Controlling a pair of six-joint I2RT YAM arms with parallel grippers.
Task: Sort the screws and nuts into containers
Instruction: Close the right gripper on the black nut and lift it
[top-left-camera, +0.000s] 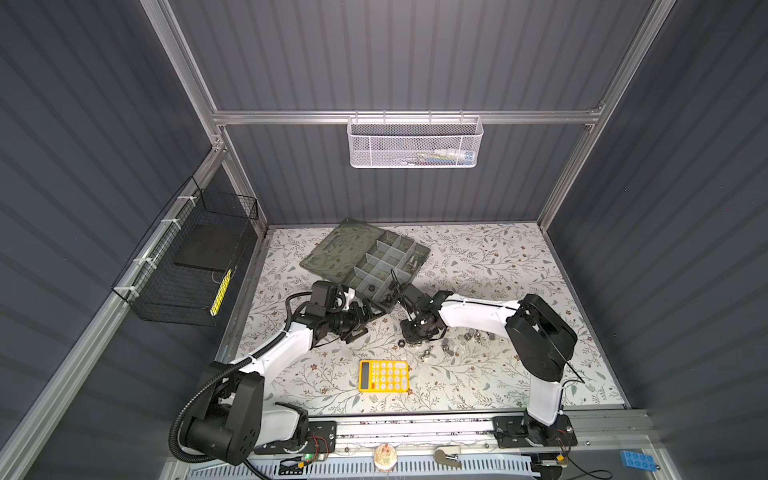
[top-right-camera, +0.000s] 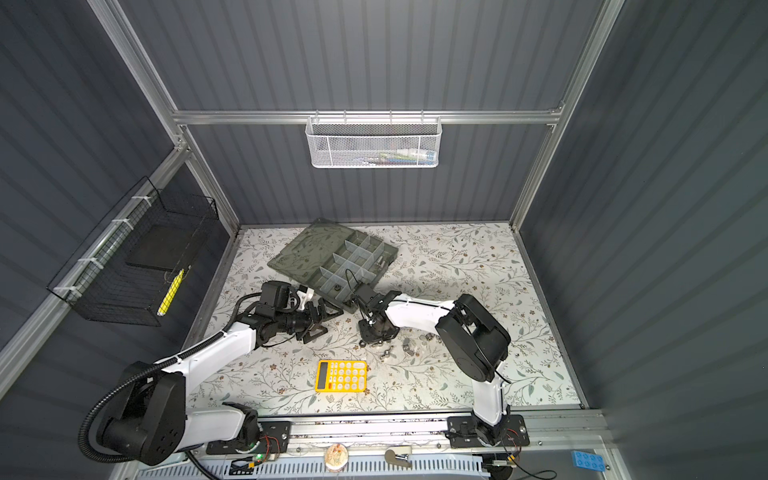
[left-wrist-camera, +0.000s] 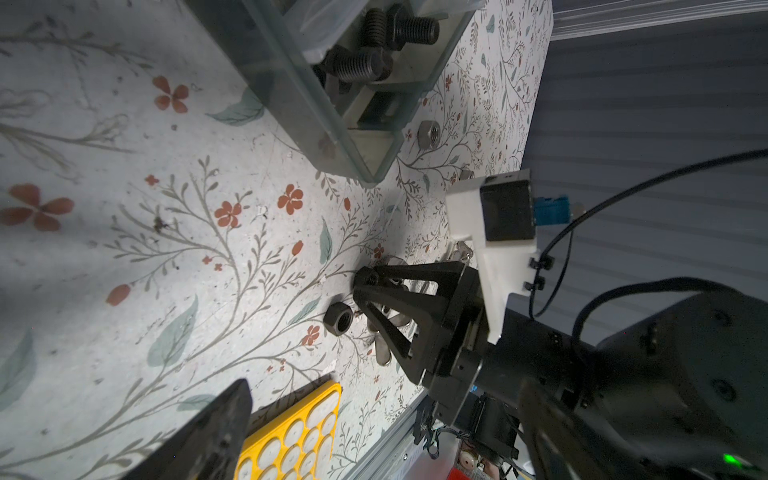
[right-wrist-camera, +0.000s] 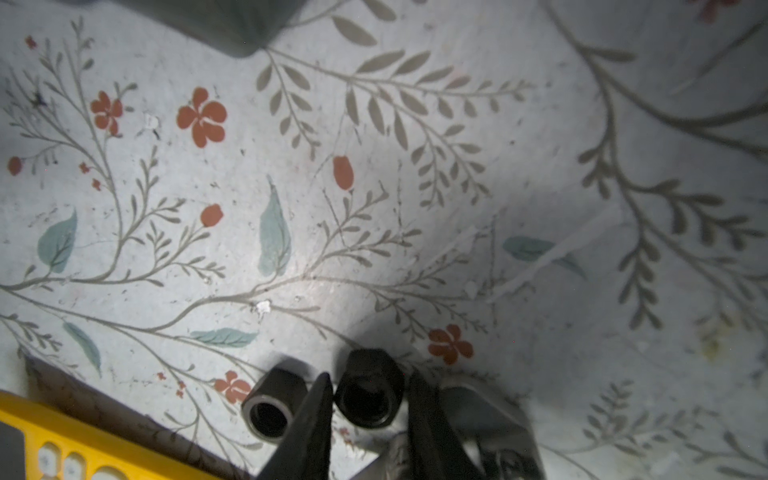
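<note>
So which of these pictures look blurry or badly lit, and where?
Right wrist view: the black nut close to the lens is soft and shadowed, the mat bright mid-frame. Left wrist view: bolts in the box sharp, mat partly dim. Both top views: mat bright, walls dark.

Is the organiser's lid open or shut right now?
Open: the lid lies flat beside the box, leaving its insides uncovered in both top views.
</note>
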